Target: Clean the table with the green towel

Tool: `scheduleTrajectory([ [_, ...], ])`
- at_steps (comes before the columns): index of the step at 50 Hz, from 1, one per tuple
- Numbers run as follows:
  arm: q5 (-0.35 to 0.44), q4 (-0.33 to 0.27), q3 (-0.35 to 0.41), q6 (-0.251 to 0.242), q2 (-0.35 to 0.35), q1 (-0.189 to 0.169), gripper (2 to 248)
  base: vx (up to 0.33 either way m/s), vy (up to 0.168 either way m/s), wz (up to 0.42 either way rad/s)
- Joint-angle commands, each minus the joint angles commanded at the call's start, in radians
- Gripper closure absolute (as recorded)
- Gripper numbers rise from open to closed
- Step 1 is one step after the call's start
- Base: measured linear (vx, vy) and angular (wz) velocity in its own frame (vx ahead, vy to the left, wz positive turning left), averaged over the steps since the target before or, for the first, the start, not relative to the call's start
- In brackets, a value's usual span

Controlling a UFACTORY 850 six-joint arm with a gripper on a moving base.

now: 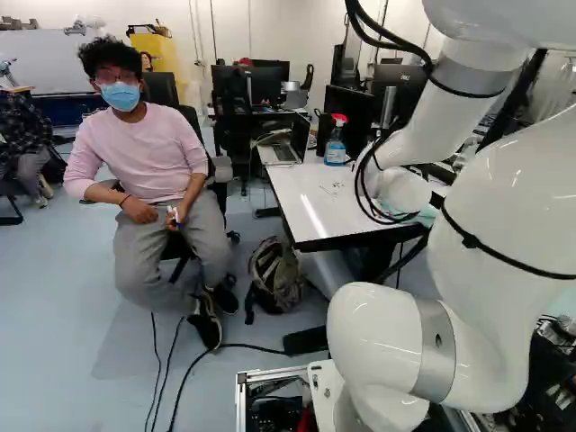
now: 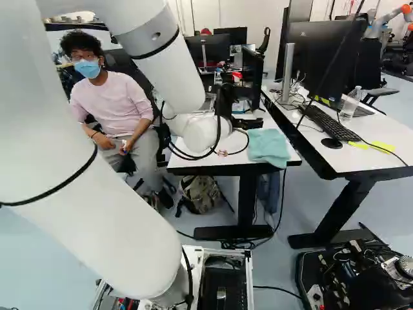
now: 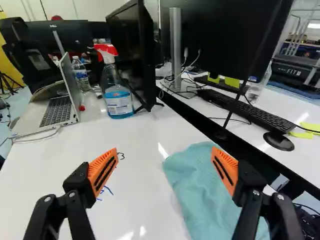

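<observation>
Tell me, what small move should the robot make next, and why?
Probably a small sideways shift toward the green towel. The fingers stand open with nothing between them, and the towel lies on the table off toward one finger, not centred between both.

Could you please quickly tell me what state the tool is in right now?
Tool: open, holding nothing; the green towel lies ungripped on the white table.
</observation>
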Motion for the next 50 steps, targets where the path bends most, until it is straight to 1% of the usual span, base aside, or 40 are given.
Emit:
scheduleTrajectory([
  [39, -0.116, 0.0, -0.111, 0.0, -0.108, -0.111, 3, 0.0, 0.0, 0.0],
  [50, -0.158, 0.0, -0.123, 0.0, -0.12, -0.116, 3, 0.0, 0.0, 0.0],
])
